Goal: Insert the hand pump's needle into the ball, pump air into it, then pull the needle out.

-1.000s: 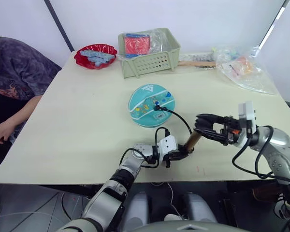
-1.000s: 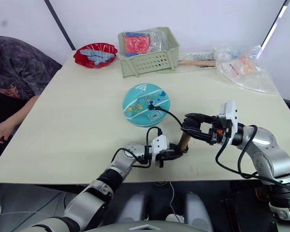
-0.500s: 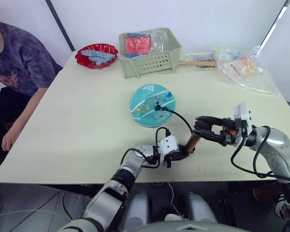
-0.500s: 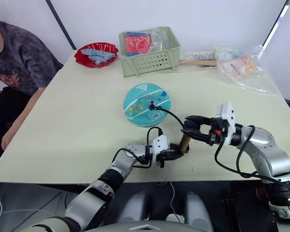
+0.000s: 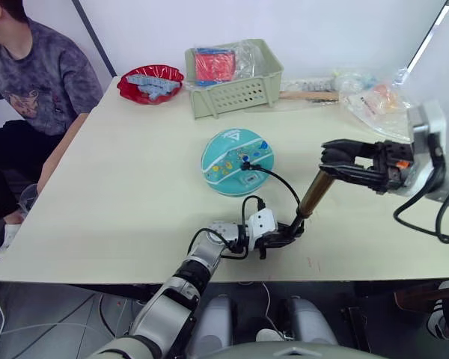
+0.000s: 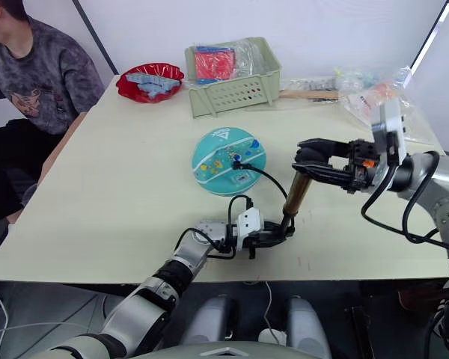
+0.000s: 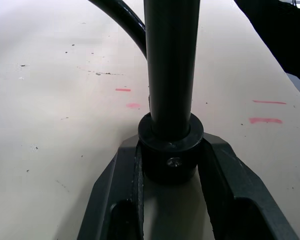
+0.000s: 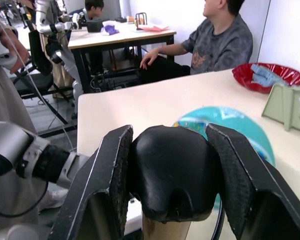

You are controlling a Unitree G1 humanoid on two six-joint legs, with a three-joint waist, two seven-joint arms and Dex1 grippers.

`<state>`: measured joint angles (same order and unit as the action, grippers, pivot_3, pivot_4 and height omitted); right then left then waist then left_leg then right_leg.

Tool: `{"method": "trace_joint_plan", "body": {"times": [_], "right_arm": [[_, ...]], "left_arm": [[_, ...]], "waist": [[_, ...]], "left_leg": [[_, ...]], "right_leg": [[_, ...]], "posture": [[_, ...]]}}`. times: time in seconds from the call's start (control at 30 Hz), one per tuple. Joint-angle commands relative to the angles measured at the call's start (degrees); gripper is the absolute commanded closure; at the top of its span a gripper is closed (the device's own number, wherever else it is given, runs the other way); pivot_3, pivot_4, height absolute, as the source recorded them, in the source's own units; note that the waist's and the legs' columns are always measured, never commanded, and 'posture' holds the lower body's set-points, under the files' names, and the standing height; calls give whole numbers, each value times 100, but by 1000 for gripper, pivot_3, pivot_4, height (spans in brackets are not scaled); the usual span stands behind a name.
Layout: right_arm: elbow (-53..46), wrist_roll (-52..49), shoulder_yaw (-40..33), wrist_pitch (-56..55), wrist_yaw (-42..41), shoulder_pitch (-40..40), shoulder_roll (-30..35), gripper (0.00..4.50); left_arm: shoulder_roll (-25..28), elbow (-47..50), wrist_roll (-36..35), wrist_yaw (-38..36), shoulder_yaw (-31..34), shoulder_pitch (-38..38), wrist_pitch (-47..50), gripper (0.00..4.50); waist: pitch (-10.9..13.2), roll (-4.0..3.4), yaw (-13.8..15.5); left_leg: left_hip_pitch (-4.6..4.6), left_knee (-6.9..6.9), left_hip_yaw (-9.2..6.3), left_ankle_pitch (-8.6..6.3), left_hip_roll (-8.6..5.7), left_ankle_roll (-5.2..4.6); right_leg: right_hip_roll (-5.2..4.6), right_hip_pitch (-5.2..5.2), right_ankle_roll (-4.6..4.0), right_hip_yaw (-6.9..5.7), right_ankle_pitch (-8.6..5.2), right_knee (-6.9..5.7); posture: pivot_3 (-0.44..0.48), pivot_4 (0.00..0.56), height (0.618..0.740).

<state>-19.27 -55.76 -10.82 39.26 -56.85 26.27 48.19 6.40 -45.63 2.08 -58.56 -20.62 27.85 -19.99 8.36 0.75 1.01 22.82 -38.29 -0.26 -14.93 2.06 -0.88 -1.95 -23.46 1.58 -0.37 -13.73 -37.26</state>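
Cream worktop (image 5: pixel 135 187) with a teal ball (image 5: pixel 237 161); both grippers' jaws pinch the tilted hand pump (image 5: pixel 312 196); a seated person (image 5: pixel 30 82) alongside.

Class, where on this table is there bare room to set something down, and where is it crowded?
Bare: the table between the red bowl and near edge. Crowded: the back edge, with the basket and plastic bags.

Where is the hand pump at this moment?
The hand pump stands tilted near the table's front edge, right of the ball, its base in the left gripper and its handle in the right gripper.
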Motion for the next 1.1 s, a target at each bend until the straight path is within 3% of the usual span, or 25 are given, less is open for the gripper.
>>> {"method": "trace_joint_plan", "body": {"times": [0.03, 0.37, 0.8, 1.1], "right_arm": [[-197, -292, -534, 64, 165, 381, 164, 2686], [-356, 66, -82, 28, 127, 103, 60, 2686], [407, 1951, 1286, -1484, -164, -1274, -718, 2686], [990, 2733, 1762, -2245, -85, -1606, -1177, 2686]], "left_arm": [[14, -527, 245, -172, -216, -189, 339, 3430], [-5, -660, 346, -75, -237, -126, 357, 3430], [56, -688, 380, -41, -204, -179, 209, 3430], [123, -638, 388, -86, -212, -183, 165, 3430]], "waist": [[0, 0, 1], [-3, -1, 3], [-80, 16, -26], [-108, 18, -26]], "left_leg": [[2, 0, 0, 0, 0, 0], [2, -1, 0, 0, 1, 0], [-32, 1, -8, 0, 6, 0], [-36, 8, -8, 0, 8, 0]], "right_leg": [[-1, 0, -1, 0, 0, 2], [-1, 2, 4, 1, 3, 10], [3, 34, 7, -8, 0, 23], [10, 34, 5, -10, -1, 24]], "posture": [[0, 150, 738], [0, 150, 738], [0, 150, 738], [0, 150, 738]]}}
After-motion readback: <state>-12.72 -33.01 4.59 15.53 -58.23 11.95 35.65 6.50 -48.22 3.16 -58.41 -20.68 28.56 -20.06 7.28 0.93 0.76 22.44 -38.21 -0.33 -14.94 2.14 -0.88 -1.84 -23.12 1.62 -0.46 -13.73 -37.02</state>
